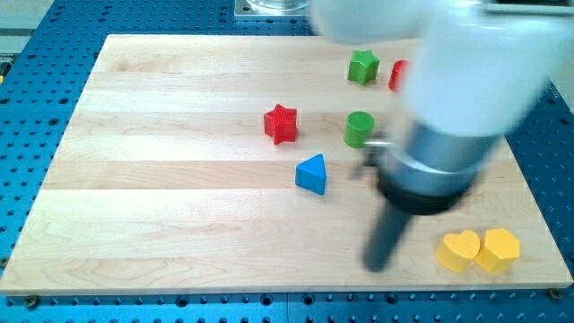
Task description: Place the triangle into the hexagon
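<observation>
Pushing the blue triangle [312,173] toward the yellow hexagon [500,248] means getting behind it: my tip [377,266], a bare rod with no hand to open or close, sits between them, so it should circle to the triangle's far side

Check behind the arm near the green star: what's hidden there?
A red block pokes out at the arm's left edge, right of the green star; only a sliver shows, shape unreadable. Anything else behind the blurred arm is covered. My tip sits lower, left of the yellow heart.
</observation>
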